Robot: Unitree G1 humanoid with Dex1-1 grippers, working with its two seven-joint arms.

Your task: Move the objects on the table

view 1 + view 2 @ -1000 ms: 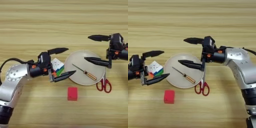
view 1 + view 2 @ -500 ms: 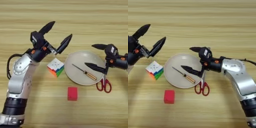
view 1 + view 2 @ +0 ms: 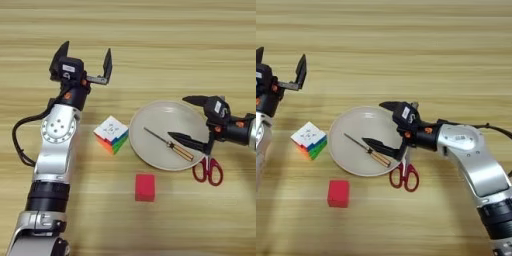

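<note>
A round beige plate [image 3: 152, 125] lies mid-table with a thin orange-handled screwdriver [image 3: 170, 145] on it. My right gripper [image 3: 381, 125] stands open over the plate's right part, its lower finger beside the screwdriver's handle. Red-handled scissors [image 3: 210, 170] lie just off the plate's right rim. A multicoloured Rubik's cube [image 3: 112, 134] rests left of the plate, free of any grip. A small red block [image 3: 145, 187] sits in front of the plate. My left gripper [image 3: 84, 56] is raised well behind the cube, open and empty.
The light wooden table [image 3: 150, 40] stretches bare behind the plate and along the front edge. My left arm [image 3: 55, 150] runs down the left side beside the cube.
My left gripper has turned and swung back, away from the cube. My right gripper has drawn lower and nearer, down to the screwdriver.
</note>
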